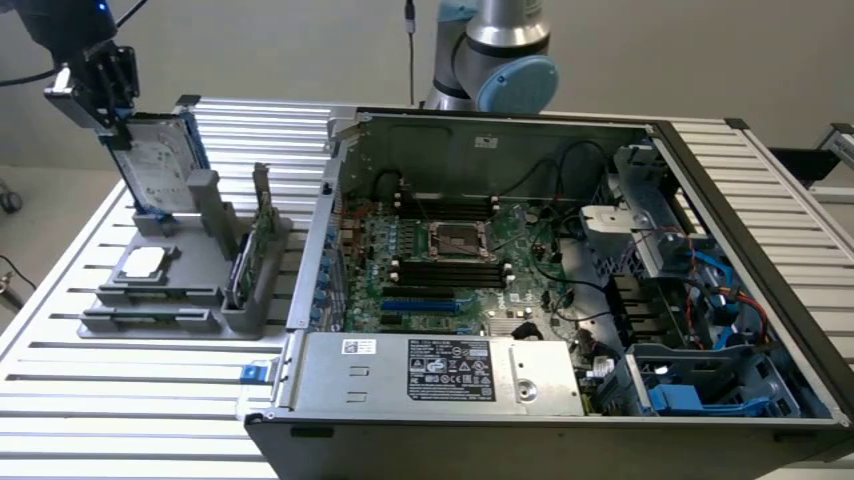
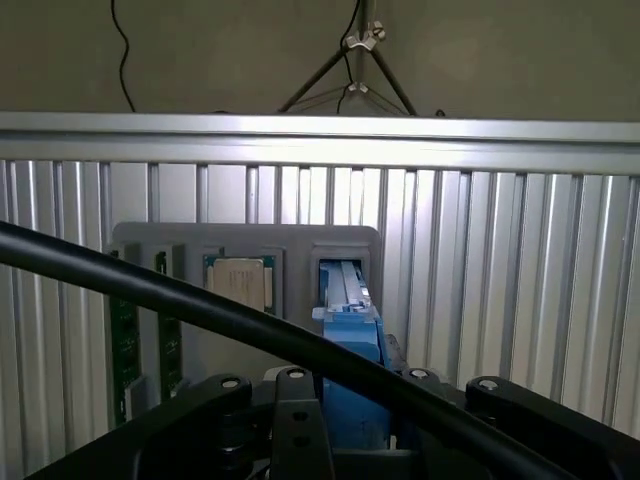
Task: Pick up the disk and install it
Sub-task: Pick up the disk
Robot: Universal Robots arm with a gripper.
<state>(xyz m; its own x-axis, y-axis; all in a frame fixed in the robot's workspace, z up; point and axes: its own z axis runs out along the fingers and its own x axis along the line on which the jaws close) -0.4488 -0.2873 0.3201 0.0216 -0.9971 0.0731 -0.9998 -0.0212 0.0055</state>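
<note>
One open case (image 1: pixel 324 240) sits close, at 5 o'clock. Farther off, at 9 o'clock, the disk (image 1: pixel 158 165) stands on end at a grey stand (image 1: pixel 200 280), a bit tilted. Farthest, at 10 o'clock, the gripper (image 1: pixel 118 128) pinches its top end. I think the disk is hard, heavy and smooth. The blue edges look best to squeeze.

- Slatted metal table (image 1: pixel 134 400): bears all items below.
- Grey holder (image 1: pixel 200 275): on the table, toward the exterior view's left.
- Square silver chip (image 1: pixel 144 262): lies flat in a recess of the holder.
- Green circuit card (image 1: pixel 263 235): stands on edge in a holder slot.
- Computer case (image 1: pixel 494 145): side open, beside the holder.
- Motherboard (image 1: pixel 527 240): inside the case, with a processor socket (image 1: pixel 454 240) at its centre.
- Power supply (image 1: pixel 441 372): labelled, at the near edge of the case.
- Blue plastic bay (image 1: pixel 681 395): in the near corner of the case, toward the exterior view's right.
- Tripod (image 2: pixel 360 60): beyond the table.
</note>
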